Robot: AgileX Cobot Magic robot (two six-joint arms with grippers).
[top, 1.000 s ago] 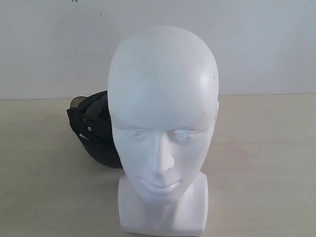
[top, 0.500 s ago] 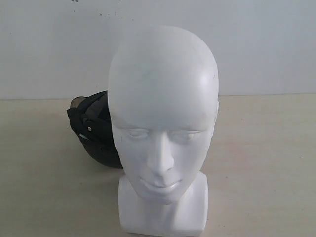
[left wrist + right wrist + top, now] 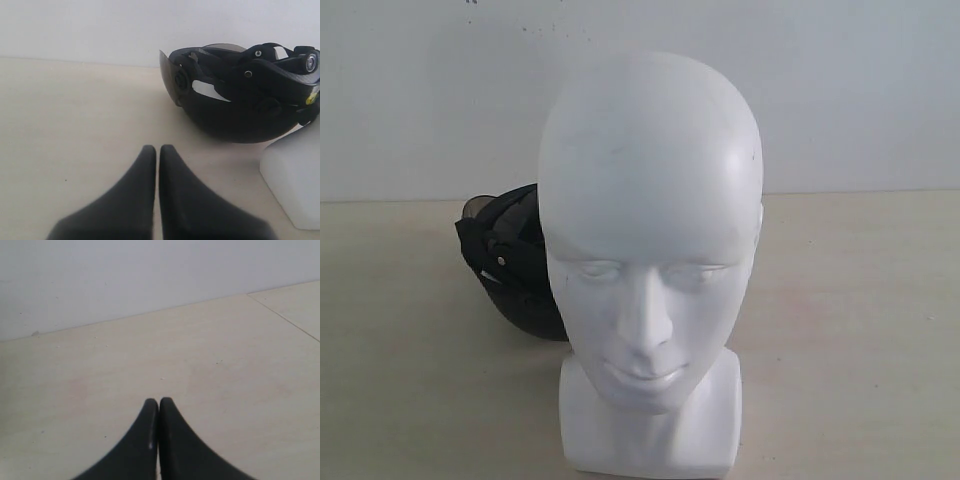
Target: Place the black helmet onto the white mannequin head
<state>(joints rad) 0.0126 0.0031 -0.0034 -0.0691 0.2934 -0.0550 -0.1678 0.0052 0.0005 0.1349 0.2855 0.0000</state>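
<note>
Exterior view: on the tabletop (image 3: 860, 330) the white mannequin head (image 3: 650, 200) stands upright. The black helmet (image 3: 510, 260) lies just behind it, toward the left arm's side, partly hidden. It rests on its round shell with the opening upward (so a push may rock or roll it, and a careless lift could knock the head over). Its long axis runs sideways, the visor (image 3: 170, 77) pointing away from the head. The left hand (image 3: 157, 150) and the right hand (image 3: 158, 402) are both pressed together, empty.
</note>
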